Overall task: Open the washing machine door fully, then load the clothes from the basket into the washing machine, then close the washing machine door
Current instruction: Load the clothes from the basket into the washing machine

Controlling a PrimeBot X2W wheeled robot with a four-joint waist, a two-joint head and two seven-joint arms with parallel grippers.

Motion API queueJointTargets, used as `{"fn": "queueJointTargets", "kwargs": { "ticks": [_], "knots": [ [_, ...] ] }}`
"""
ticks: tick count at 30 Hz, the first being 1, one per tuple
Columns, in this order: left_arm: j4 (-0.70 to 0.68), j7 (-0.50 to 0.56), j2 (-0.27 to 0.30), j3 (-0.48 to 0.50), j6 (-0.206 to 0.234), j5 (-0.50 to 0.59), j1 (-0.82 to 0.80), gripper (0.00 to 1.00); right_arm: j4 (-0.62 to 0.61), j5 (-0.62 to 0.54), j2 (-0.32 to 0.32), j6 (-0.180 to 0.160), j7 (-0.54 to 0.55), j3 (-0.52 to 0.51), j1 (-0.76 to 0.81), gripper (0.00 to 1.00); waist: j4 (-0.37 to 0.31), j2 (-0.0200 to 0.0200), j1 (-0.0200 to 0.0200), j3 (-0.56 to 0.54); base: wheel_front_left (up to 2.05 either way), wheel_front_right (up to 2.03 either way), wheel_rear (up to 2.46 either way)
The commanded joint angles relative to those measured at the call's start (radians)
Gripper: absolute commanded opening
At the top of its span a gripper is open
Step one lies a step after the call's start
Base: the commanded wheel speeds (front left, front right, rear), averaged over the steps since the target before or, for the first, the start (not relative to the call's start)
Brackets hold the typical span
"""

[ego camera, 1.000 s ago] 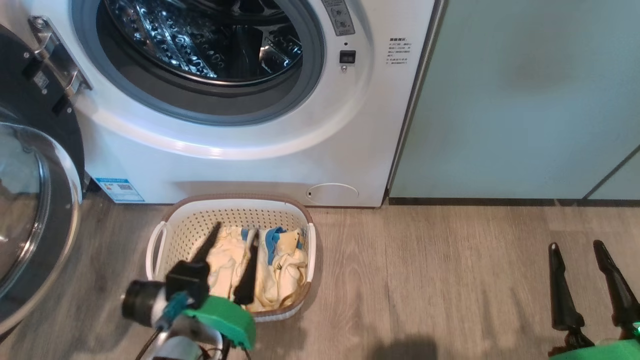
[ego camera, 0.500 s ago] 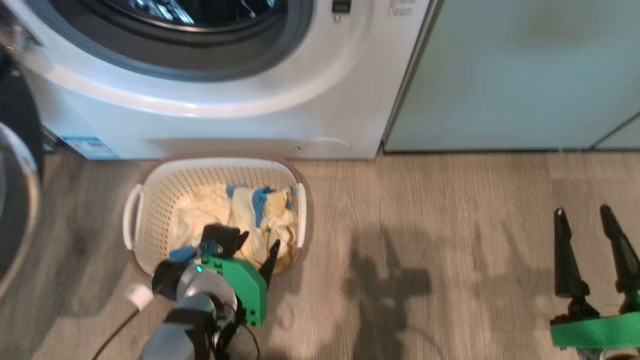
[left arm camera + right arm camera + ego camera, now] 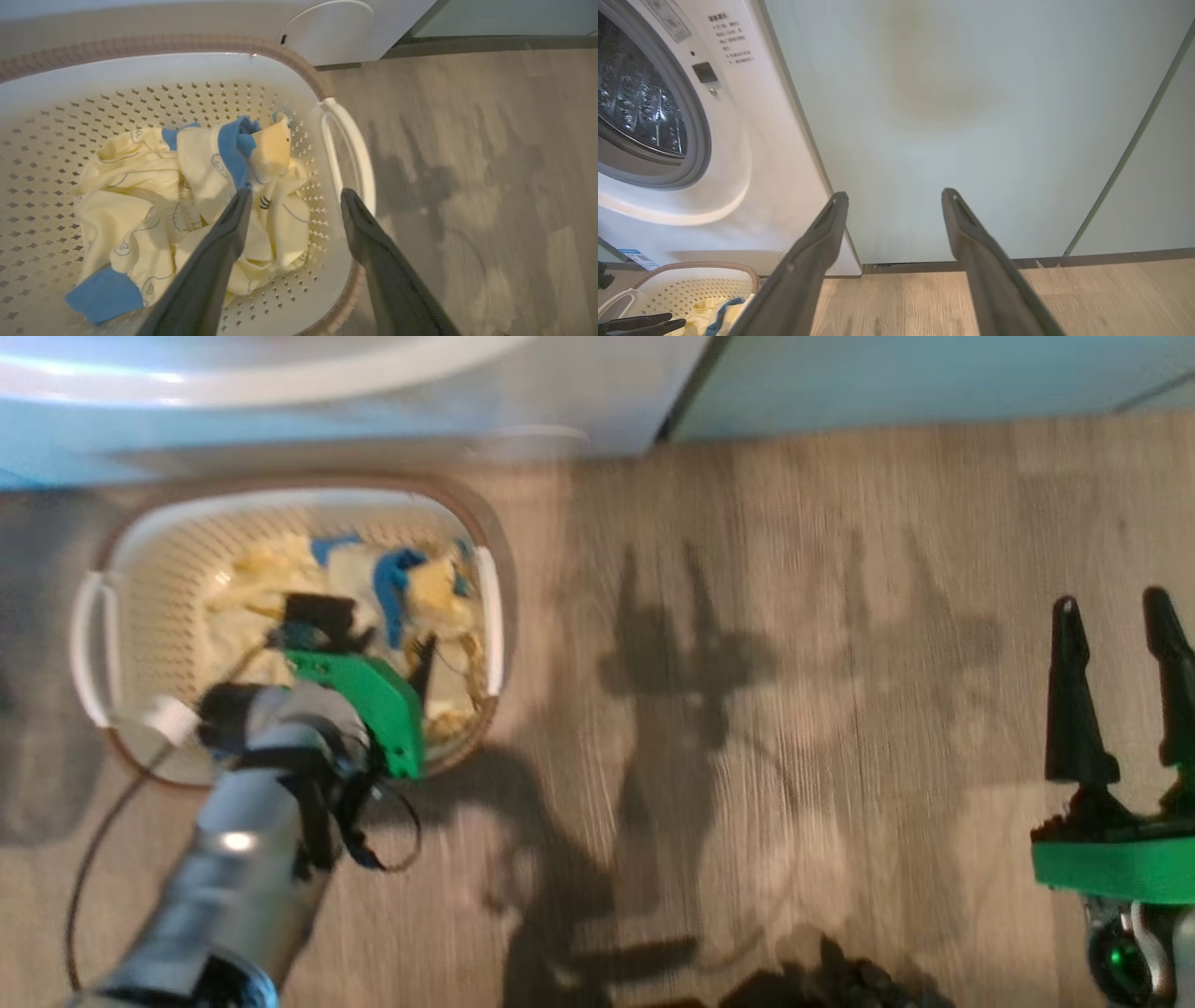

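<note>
The basket (image 3: pixel 101 644), cream-white with a brown rim, stands on the floor in front of the washing machine (image 3: pixel 373 392). The cream-yellow and blue clothes (image 3: pixel 420 597) lie heaped in it. My left gripper (image 3: pixel 401 658) hangs open over the basket's right side. In the left wrist view its fingers (image 3: pixel 219 242) straddle the edge of the clothes (image 3: pixel 196 172) and the basket's right wall (image 3: pixel 327 252), holding nothing. My right gripper (image 3: pixel 1111 602) stands open over bare floor at the far right. The right wrist view shows the open drum mouth (image 3: pixel 640 102). The washing machine door is out of view.
Pale green cabinet doors (image 3: pixel 971 116) stand right of the washer. Grey wood floor (image 3: pixel 747 709) stretches between the basket and my right gripper. The washer's round service flap (image 3: pixel 327 28) sits just behind the basket rim (image 3: pixel 187 44). A cable loops under my left wrist (image 3: pixel 392 840).
The head camera has tipped down, so the washer has slid up mostly out of the picture. My left gripper has dipped, fingers now pointing down into the basket's right side. The right gripper stays open.
</note>
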Motion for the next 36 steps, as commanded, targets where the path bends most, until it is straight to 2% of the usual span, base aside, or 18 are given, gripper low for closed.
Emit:
{"fn": "queueJointTargets", "kwargs": {
  "ticks": [1, 6, 12, 19, 26, 27, 28, 29, 36],
  "knots": [
    [0.010, -0.009, 0.044, 0.030, -0.001, -0.009, -0.024, 1.00, -0.035, 0.013, -0.013, -0.003, -0.009, 0.024, -0.009, 1.00, -0.056, 0.0000, -0.0003, 0.120, 0.00, 0.00, 0.00],
    [0.075, -0.013, 0.082, 0.023, -0.003, -0.036, -0.115, 1.00, -0.046, 0.032, -0.013, -0.003, -0.009, 0.032, -0.033, 1.00, -0.074, 0.0000, -0.0003, 0.224, 0.00, 0.00, 0.00],
    [0.115, -0.009, 0.118, -0.019, -0.003, -0.089, -0.182, 1.00, -0.046, 0.052, -0.013, -0.003, -0.009, 0.044, -0.061, 1.00, -0.099, 0.0000, -0.0003, 0.297, 0.00, 0.00, 0.00],
    [0.159, 0.012, 0.177, -0.062, -0.003, -0.138, -0.250, 1.00, -0.063, 0.069, -0.013, -0.003, -0.009, 0.069, -0.069, 1.00, -0.135, 0.0000, -0.0003, 0.360, 0.00, 0.00, 0.00],
    [0.230, 0.032, 0.212, -0.079, -0.002, -0.140, -0.298, 1.00, -0.087, 0.082, -0.013, -0.003, -0.009, 0.086, -0.061, 1.00, -0.168, 0.0000, -0.0003, 0.391, 0.00, 0.00, 0.00],
    [0.241, 0.032, 0.212, -0.085, 0.001, -0.135, -0.302, 0.75, -0.089, 0.083, -0.013, -0.003, -0.009, 0.087, -0.057, 1.00, -0.169, 0.0000, -0.0003, 0.392, 0.00, 0.00, 0.00],
    [0.251, 0.034, 0.210, -0.087, 0.003, -0.135, -0.306, 0.12, -0.092, 0.083, -0.013, -0.003, -0.009, 0.087, -0.053, 1.00, -0.169, 0.0000, -0.0003, 0.392, 0.00, 0.00, 0.00],
    [0.260, 0.037, 0.207, -0.090, 0.005, -0.135, -0.308, 0.00, -0.093, 0.083, -0.013, -0.003, -0.009, 0.089, -0.049, 1.00, -0.170, 0.0000, -0.0003, 0.392, 0.00, 0.00, 0.00],
    [0.288, 0.029, 0.189, -0.116, 0.004, -0.130, -0.311, 0.00, -0.091, 0.088, -0.013, -0.003, -0.009, 0.091, -0.051, 1.00, -0.173, 0.0000, -0.0003, 0.388, 0.00, 0.00, 0.00]
  ]
}}
